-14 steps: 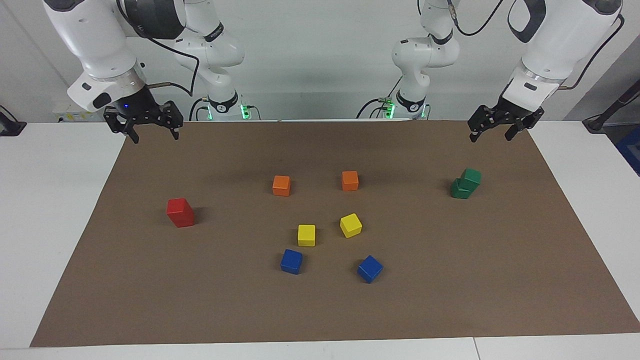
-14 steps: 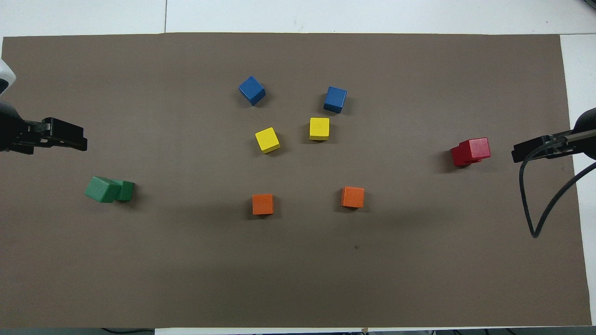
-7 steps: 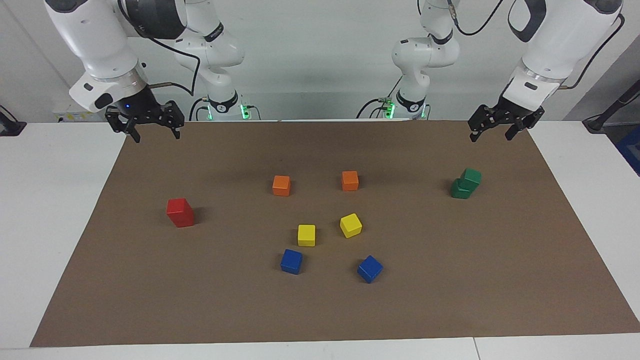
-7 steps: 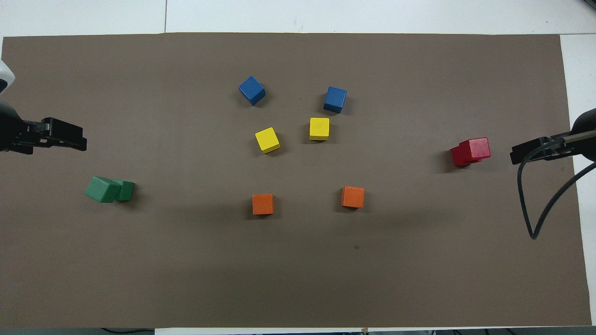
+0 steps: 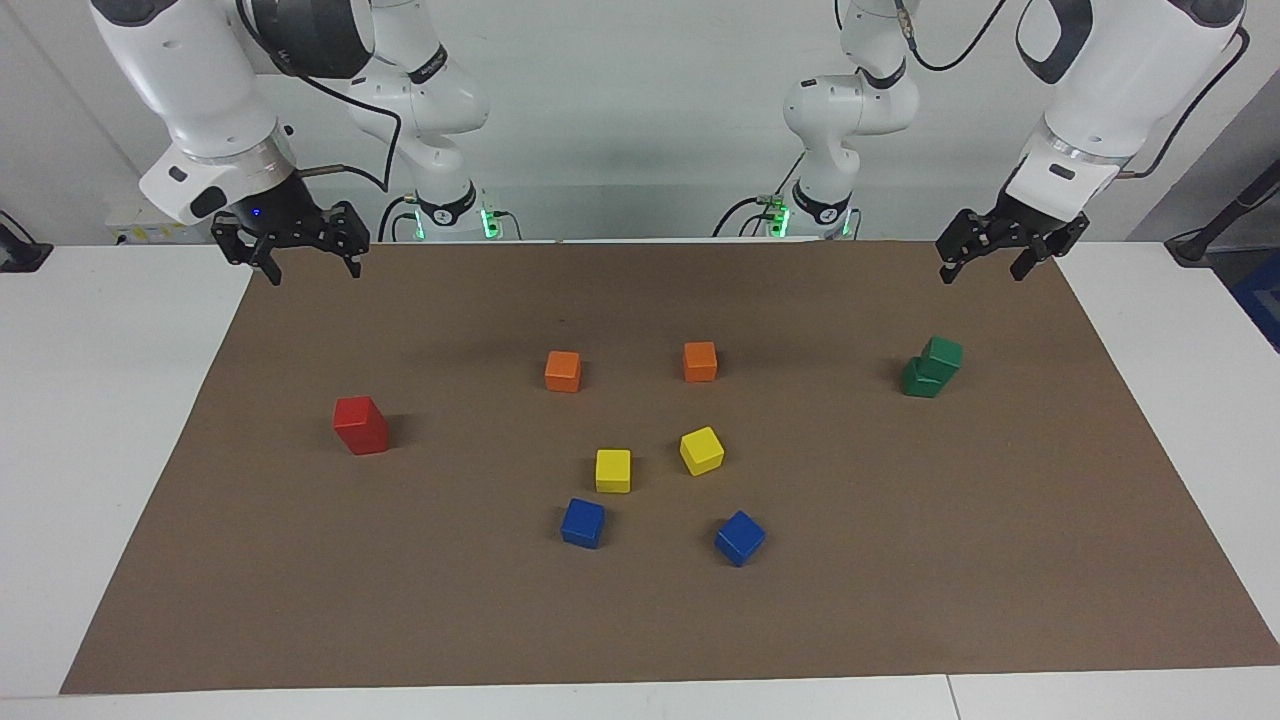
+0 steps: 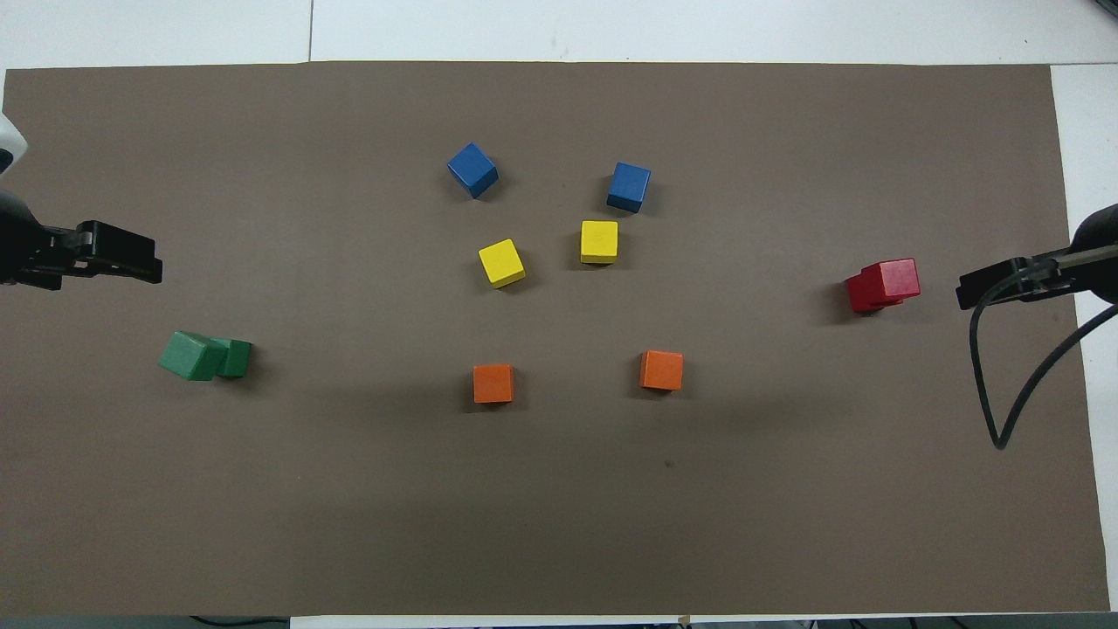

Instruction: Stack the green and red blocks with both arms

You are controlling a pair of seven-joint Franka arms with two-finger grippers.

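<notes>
Though ten cubes and two arms are on show, no brand, label or legible writing can be made out on any of them.

Item, green stack [image 5: 931, 366]: one dark green cube on another (the upper one twisted and offset, overhanging the lower), on the brown mat [image 5: 640, 620] toward the left arm's end.

Item, red stack [image 5: 360, 424]: one bright red cube on another, fairly well aligned, toward the right arm's end of the mat.

Item, orange cubes [image 5: 563, 371], two, side by side but apart, mid-mat, nearest the robots of the middle group.

Item, yellow cubes [image 5: 613, 470], two, farther from the robots than the orange pair.

Item, blue cubes [image 5: 583, 523], two, farthest from the robots.

Item, left gripper [image 5: 985, 267]: raised over the mat's left side, near the green stack but well clear of it; fingers apart, holding nothing.

Item, right gripper [image 5: 312, 272]: raised over the mat on the red stack's side; fingers apart, holding nothing.

Changes against a second ago: every cube lies where it lay. The right gripper has shifted very slightly (a small drift toward the middle of the table); the left gripper has barely moved. Both stayed spread wide throughout.
</notes>
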